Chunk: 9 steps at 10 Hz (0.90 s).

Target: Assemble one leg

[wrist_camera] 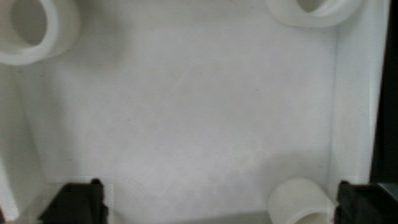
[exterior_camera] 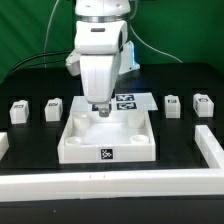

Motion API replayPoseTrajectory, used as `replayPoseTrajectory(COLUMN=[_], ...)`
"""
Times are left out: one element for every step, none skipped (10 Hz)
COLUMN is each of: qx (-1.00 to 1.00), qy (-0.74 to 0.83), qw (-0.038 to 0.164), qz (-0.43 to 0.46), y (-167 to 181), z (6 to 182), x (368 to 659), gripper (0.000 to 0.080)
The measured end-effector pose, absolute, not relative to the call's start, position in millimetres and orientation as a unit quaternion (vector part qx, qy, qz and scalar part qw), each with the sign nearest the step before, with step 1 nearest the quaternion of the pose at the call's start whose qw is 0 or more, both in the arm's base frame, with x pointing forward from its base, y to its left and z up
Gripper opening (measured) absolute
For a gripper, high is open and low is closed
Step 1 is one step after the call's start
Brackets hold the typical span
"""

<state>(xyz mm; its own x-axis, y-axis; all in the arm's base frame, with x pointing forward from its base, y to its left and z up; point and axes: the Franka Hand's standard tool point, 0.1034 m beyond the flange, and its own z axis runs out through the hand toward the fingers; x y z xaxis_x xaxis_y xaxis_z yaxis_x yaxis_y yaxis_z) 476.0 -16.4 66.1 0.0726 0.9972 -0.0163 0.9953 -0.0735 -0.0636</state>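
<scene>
Exterior view: the white robot arm reaches down over the large white square plastic tray point(exterior_camera: 72, 140), with its end effector point(exterior_camera: 100, 110) low over the tray's rear part, just in front of the flat white marker board point(exterior_camera: 127, 100). Four small white plastic tagged legs stand on the black counter point(exterior_camera: 40, 175), apart from the arm. The left pair point(exterior_camera: 52, 108) is at the exterior view's left of the tray and the right pair point(exterior_camera: 172, 104) at its right. In the wrist view the black fingers point(wrist_camera: 80, 202) are spread wide apart, with only bare tray floor between them and a round socket point(wrist_camera: 306, 196) near one finger.
</scene>
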Motion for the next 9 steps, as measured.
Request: replayPoseTrajectory(qx=[-0.716, -0.709, -0.708, -0.709, -0.712, -0.718, -0.720, -0.721, -0.721], qy=[-0.697, -0.704, -0.706, -0.703, -0.700, -0.694, -0.691, -0.689, -0.688], qw=[0.016, 0.018, 0.020, 0.026, 0.033, 0.037, 0.045, 0.051, 0.056], qz=[0.028, 0.029, 0.032, 0.037, 0.042, 0.045, 0.051, 0.056, 0.059], y=[-17.8, -19.2, -20.2, -22.7, -24.6, -23.4, -20.2, -17.5, -16.5], z=[67.1, 67.8, 66.6, 62.3, 55.9, 50.0, 41.2, 34.4, 29.3], x=[465.2, 453.3, 446.5, 438.3, 432.4, 430.1, 424.8, 420.5, 417.0], gripper=[0.0650, 0.0650, 0.0650, 0.0650, 0.0650, 0.0650, 0.0650, 0.0650, 0.0650])
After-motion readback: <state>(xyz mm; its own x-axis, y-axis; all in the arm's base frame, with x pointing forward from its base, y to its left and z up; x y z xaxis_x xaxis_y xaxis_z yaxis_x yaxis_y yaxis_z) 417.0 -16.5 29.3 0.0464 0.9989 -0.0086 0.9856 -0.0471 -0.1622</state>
